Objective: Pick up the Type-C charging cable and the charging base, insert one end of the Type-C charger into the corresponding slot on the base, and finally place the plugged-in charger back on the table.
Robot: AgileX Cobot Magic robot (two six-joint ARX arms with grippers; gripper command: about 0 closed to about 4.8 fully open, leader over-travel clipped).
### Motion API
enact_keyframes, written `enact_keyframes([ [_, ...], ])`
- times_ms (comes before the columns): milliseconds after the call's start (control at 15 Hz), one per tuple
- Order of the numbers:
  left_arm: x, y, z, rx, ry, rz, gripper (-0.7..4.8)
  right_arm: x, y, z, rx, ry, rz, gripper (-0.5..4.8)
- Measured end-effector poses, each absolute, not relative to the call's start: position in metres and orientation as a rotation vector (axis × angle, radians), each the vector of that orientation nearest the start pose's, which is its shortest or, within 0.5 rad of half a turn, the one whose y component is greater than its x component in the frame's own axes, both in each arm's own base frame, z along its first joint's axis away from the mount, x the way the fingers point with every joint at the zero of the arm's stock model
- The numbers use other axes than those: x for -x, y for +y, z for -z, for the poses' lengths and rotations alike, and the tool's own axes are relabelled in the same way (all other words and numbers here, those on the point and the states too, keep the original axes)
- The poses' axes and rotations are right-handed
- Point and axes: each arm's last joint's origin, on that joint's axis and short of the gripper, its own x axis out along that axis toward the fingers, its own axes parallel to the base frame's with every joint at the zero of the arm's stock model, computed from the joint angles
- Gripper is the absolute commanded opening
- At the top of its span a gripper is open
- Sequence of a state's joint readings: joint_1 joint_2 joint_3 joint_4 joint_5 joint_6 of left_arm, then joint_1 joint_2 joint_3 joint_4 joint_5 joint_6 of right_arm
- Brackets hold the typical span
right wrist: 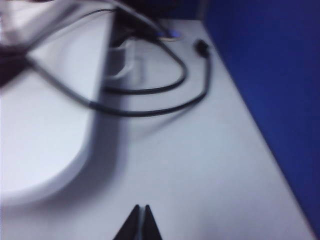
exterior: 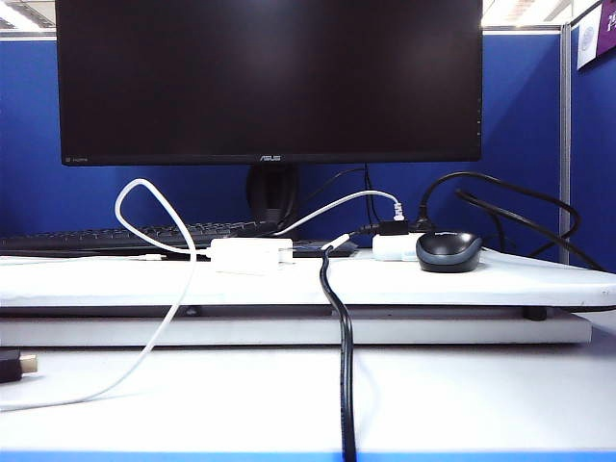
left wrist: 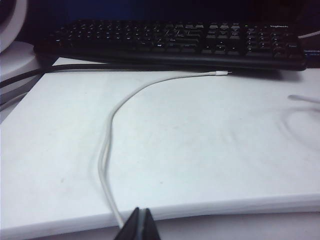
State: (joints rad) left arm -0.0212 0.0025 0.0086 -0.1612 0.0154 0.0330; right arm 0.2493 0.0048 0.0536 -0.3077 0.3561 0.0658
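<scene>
Type-C charging cable (left wrist: 112, 117) lying across the white surface (left wrist: 200, 150) — plug near the keyboard (left wrist: 175, 42), charging base (exterior: 250, 256) sitting on it, left gripper (left wrist: 139, 220) and right gripper (right wrist: 140, 216) hovering — jaws closed, holding nothing.

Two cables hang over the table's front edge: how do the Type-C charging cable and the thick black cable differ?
The Type-C charging cable is thin and white; the thick black cable is heavier and dark. The white one arches up in a loop near the charging base, then drapes off to the left; the black one drops almost straight down the middle. Both cross the table front edge onto the lower surface. Neither gripper, left or right, holds either; both are shut.
</scene>
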Motion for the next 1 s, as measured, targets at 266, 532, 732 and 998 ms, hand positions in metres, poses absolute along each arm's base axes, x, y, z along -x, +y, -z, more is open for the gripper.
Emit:
enact_keyframes([
  [266,-0.0961,-0.0025,-0.1508,-0.033,0.154,0.039,-0.04,-0.0932,0.0043,-0.1533,0.008,0.195,0.108,0.00],
  [532,-0.0961,-0.0025,-0.1508,-0.033,0.154,0.039,-0.04,-0.0953,0.0015,-0.1507,0.000,0.177,0.018,0.00],
  [732,-0.0961,-0.0025,-0.1508,-0.033,0.154,0.039,-0.04,-0.0953,0.0005,-0.1506,0.003,0.177,0.031,-0.01],
  [998,-0.0961,-0.0025,-0.1508,-0.033,0.154,0.039,-0.04,-0.0953,-0.0001,-0.1507,0.043,0.176,0.051,0.00],
])
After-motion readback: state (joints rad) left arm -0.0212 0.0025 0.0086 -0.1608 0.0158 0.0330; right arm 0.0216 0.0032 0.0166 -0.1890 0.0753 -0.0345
